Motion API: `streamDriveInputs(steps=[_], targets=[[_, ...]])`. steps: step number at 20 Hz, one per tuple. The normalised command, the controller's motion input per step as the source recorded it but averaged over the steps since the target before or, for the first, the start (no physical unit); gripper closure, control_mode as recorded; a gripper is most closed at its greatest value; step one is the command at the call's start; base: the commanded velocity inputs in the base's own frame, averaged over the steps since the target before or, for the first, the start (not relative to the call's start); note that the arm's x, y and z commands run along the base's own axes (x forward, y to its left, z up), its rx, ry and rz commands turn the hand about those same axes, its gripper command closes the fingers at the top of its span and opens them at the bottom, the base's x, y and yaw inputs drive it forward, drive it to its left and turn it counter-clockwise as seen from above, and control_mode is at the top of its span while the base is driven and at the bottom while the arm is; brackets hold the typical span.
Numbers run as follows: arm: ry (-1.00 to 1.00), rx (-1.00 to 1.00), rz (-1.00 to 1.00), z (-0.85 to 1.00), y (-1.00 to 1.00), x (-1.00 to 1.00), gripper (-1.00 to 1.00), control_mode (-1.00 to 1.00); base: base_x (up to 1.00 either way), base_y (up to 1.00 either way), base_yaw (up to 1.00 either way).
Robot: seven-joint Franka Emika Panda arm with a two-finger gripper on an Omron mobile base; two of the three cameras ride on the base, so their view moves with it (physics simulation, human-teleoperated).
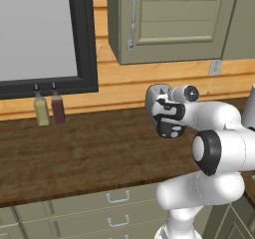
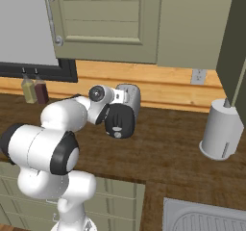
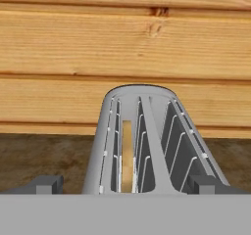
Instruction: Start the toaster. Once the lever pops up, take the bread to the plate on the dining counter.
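Observation:
The toaster (image 1: 155,94) (image 2: 132,95) stands on the wood counter near the back wall, its black end panel (image 2: 118,121) facing the robot. From the hand view I look down along its top (image 3: 147,131). The bread (image 3: 127,155) stands as a pale tan slice sunk in the left slot. My gripper (image 1: 167,103) (image 2: 115,98) (image 3: 125,185) hovers over the toaster's near end. It is open, its fingertips (image 3: 46,184) spread narrower than the toaster, holding nothing. The plate and the dining counter are out of view.
Two bottles (image 1: 41,111) (image 1: 58,108) stand at the back left under the window. A grey-white cylinder (image 2: 221,131) stands to the right of the toaster, and a sink (image 2: 206,218) lies front right. Wall cabinets (image 2: 105,18) hang overhead.

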Motion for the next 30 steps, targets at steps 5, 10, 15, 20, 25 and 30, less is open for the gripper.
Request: streamDriveInputs(steps=[5,10,15,20,25,30], targets=[[0.0,0.0,0.0,0.0,0.0,0.0,-1.0,-1.0,0.0,0.0,0.0],[0.0,0.0,0.0,0.0,0.0,0.0,-1.0,-1.0,0.0,0.0,0.0],[0.0,0.0,0.0,0.0,0.0,0.0,-1.0,-1.0,0.0,0.0,0.0],[0.0,0.0,0.0,0.0,0.0,0.0,-1.0,-1.0,0.0,0.0,0.0],[0.0,0.0,0.0,0.0,0.0,0.0,-1.0,-1.0,0.0,0.0,0.0],[0.0,0.0,0.0,0.0,0.0,0.0,-1.0,-1.0,0.0,0.0,0.0]])
